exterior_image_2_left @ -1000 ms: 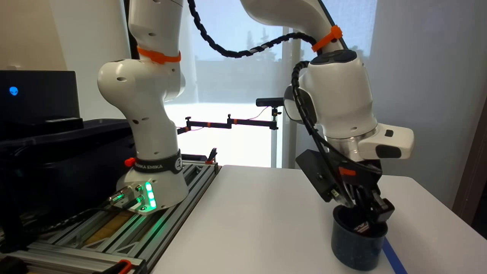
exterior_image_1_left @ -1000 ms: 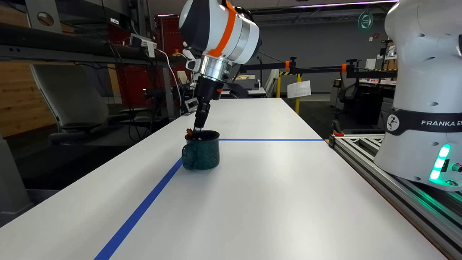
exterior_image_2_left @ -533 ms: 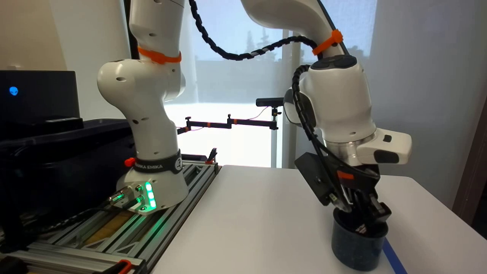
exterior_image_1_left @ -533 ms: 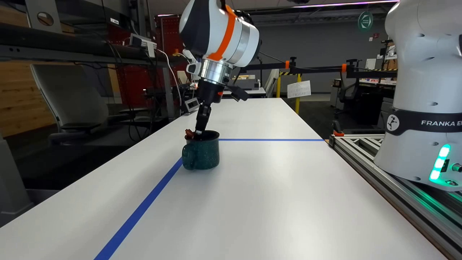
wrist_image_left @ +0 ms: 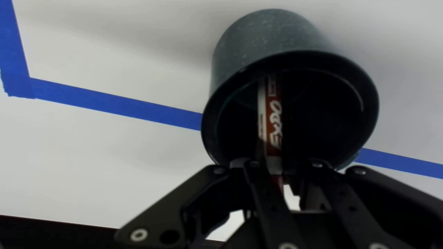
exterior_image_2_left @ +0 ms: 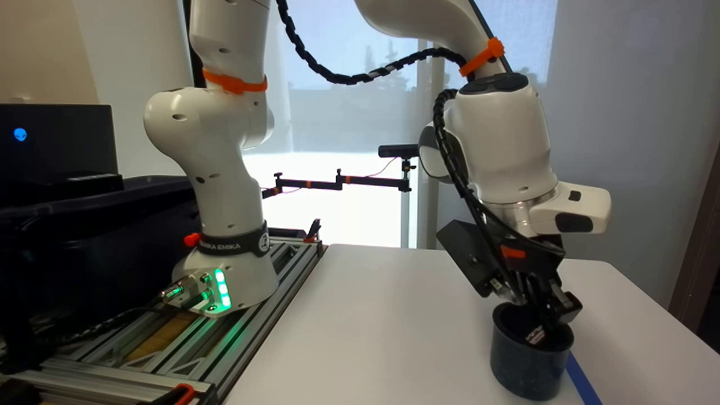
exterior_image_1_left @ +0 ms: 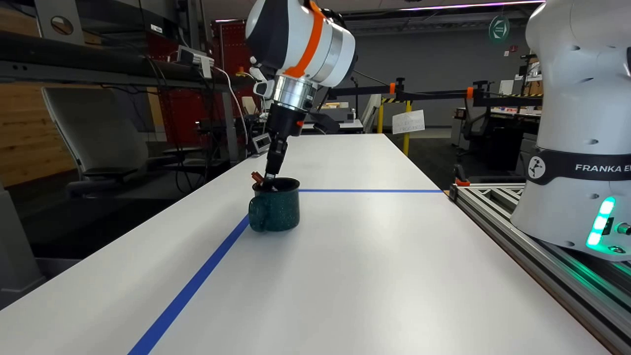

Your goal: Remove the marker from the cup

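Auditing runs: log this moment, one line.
speckled teal mug: upright on white table | thin red-white marker: tilted, partly inside | black gripper: at mug's mouth, grip unclear | removal: not done

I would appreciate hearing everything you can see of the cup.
The cup is dark teal with pale speckles, enamel-like, with a dark rim and side handle. It stands upright on the table near blue tape. The marker slants inside; the gripper is at the rim; whether it touches the cup is unclear.
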Robot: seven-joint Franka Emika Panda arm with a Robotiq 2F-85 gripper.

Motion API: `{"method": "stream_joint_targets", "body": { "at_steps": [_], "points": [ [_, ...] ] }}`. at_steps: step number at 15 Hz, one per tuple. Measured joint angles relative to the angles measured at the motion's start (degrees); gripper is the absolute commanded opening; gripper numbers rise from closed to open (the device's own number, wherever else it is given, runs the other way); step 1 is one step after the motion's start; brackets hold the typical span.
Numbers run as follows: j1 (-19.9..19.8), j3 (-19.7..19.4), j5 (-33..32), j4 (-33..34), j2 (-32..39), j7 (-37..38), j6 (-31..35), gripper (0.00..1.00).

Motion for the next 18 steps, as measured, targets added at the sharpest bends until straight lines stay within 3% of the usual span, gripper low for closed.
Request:
{"method": "stream_joint_targets", "body": {
  "at_steps": [8, 18],
  "points": [
    [1.91, -2.73, -9.87, -1.45, -4.92, 7.49, -2.02, 0.05],
    [3.98, -2.46, -21.07, -3.05, -15.21, 12.33, -12.01, 0.05]
  ]
}}
